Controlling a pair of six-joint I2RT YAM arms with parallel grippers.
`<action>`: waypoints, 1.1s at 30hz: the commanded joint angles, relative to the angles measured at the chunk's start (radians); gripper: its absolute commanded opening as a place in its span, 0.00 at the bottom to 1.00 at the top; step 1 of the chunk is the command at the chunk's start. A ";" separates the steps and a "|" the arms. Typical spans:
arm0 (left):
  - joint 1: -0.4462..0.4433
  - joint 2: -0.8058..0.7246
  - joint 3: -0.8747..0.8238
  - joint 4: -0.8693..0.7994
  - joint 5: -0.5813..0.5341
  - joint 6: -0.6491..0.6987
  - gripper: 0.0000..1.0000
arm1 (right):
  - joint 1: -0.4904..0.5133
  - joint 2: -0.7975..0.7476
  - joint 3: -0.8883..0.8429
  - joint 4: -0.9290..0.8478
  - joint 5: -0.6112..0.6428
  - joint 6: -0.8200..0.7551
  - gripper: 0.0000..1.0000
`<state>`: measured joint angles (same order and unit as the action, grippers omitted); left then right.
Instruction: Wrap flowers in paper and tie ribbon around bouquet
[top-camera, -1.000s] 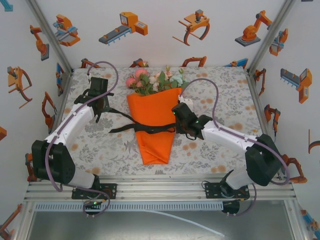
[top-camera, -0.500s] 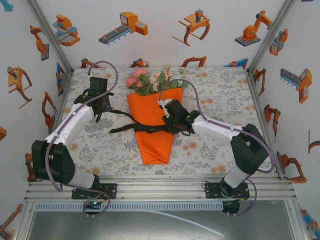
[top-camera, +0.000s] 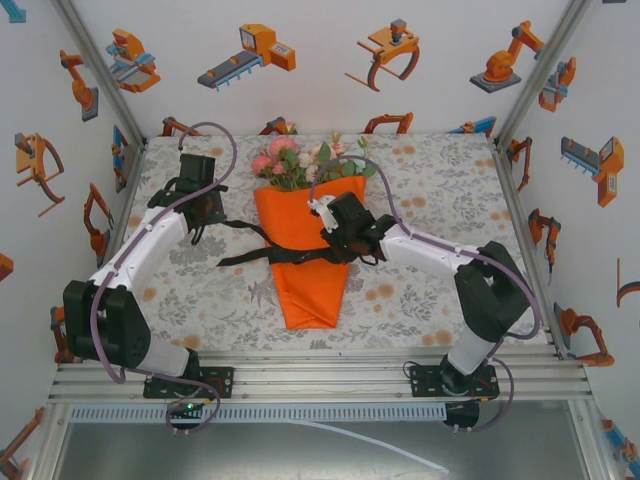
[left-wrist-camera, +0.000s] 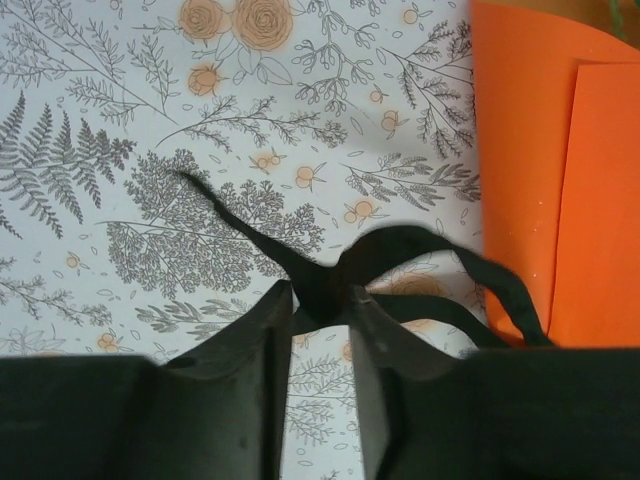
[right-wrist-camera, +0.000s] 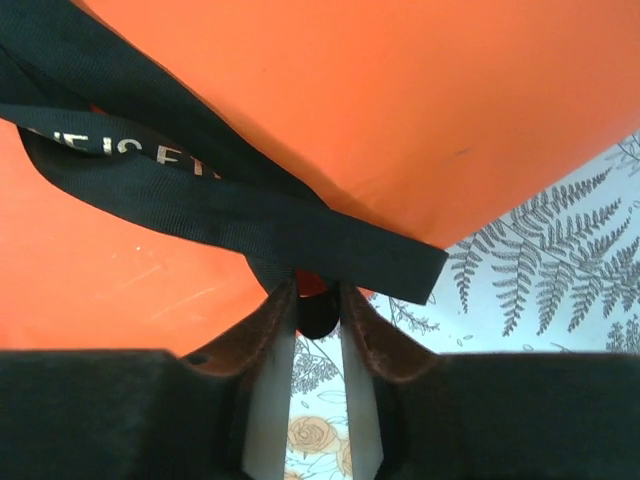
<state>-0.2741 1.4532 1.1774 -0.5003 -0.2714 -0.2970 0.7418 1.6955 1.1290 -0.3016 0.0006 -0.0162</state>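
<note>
**Top external.** White enclosure walls printed with orange robot pictures. The bench is covered by a grey leaf-and-flower tablecloth.
- The bright orange paper is rolled into a cone at the bench centre, its point towards my bases.
- The pink, cream and green artificial flowers stick out of its far, wide end.
- The long narrow black fabric ribbon crosses the cone at mid-height. One loose end lies on the cloth to the left.
- My left tool sits left of the cone, at a ribbon strand running from the paper.
- My right tool is over the cone's right side, at the ribbon.

**Left wrist.** Tablecloth below, paper at upper right.
- The ribbon loops off the paper's edge and bunches between the tips of my left tool, touching both fingers.
- There is a gap behind the bunch. I cannot tell whether it is clamped or loose.
- A thin tail runs up and to the left.

**Right wrist.** Paper across the top, tablecloth at lower right.
- Two ribbon bands, one with pale lettering, cross the paper.
- My right tool is closing on the ribbon just under that crossing, at the paper's edge.
</note>
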 joint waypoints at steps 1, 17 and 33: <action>0.003 -0.021 0.012 0.007 0.018 0.010 0.38 | -0.002 0.022 0.028 0.008 -0.021 0.043 0.11; -0.348 -0.271 -0.204 0.197 0.564 -0.081 0.60 | 0.002 -0.305 -0.150 -0.007 -0.037 0.253 0.00; -0.533 0.134 -0.015 0.407 0.707 0.405 0.52 | 0.004 -0.520 -0.290 0.111 0.004 0.245 0.00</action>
<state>-0.8047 1.5730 1.1637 -0.1955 0.4156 -0.0498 0.7422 1.1923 0.8383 -0.2298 -0.0071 0.2356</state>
